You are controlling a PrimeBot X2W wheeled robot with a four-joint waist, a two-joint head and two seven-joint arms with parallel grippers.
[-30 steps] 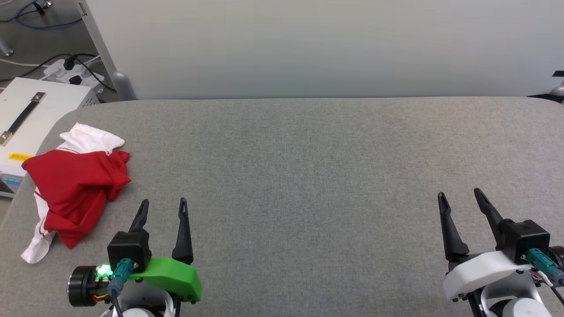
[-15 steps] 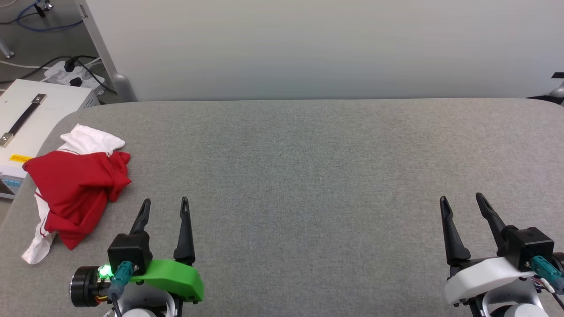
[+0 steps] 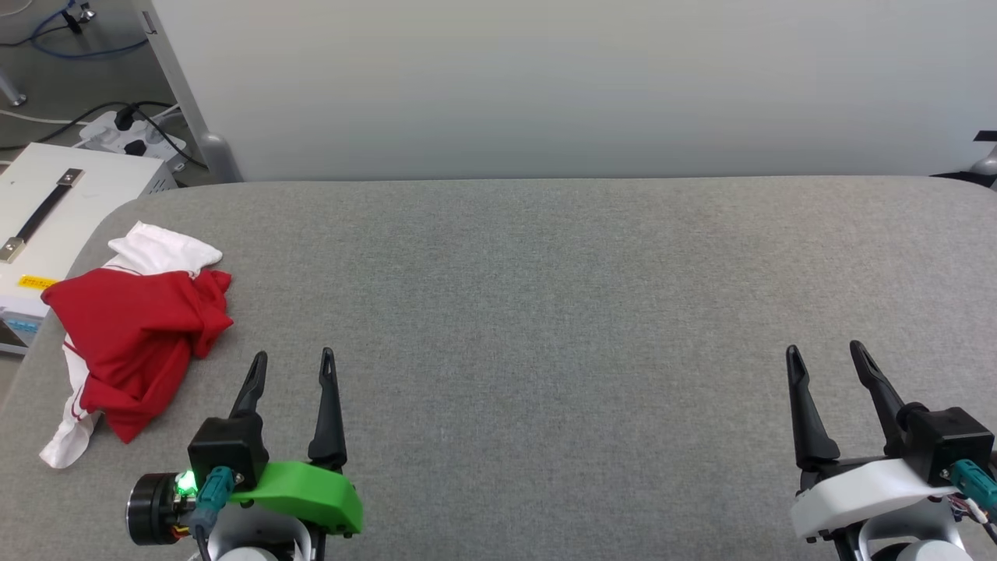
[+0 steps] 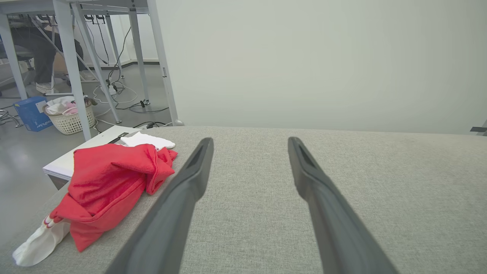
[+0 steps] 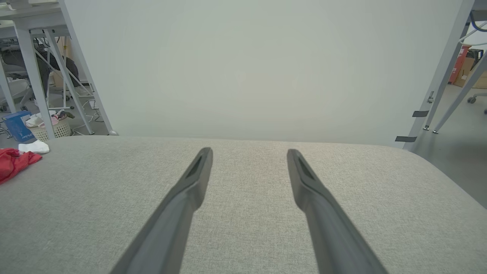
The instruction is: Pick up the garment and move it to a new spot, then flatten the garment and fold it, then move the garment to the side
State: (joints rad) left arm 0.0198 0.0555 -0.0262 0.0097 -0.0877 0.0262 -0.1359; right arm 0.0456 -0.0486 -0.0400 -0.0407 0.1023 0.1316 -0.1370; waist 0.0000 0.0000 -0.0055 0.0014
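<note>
The first step, the pick-up, is not yet begun. The garment (image 3: 136, 343) lies in a crumpled heap at the left edge of the table (image 3: 545, 312), red cloth on top, with one white sleeve toward the far edge and another toward the near edge. The left tool (image 3: 293, 354) hovers near the near edge, just beside the heap on its right, with its fingers wide apart and nothing between them. The right tool (image 3: 824, 348) is well apart from the heap, at the near right corner, also fully open and holding nothing. I judge that the next move is for the left tool: it must turn left toward the heap, come down on a thick fold and close there, because a thin layer may slip out. Nothing lies between this tool and the cloth. Beside the left edge stands a white box (image 3: 47, 210), with a power strip (image 3: 128, 132) on the floor behind it, so a reach too far left could strike the box. A pale wall (image 3: 545, 86) stands behind the far edge.
</note>
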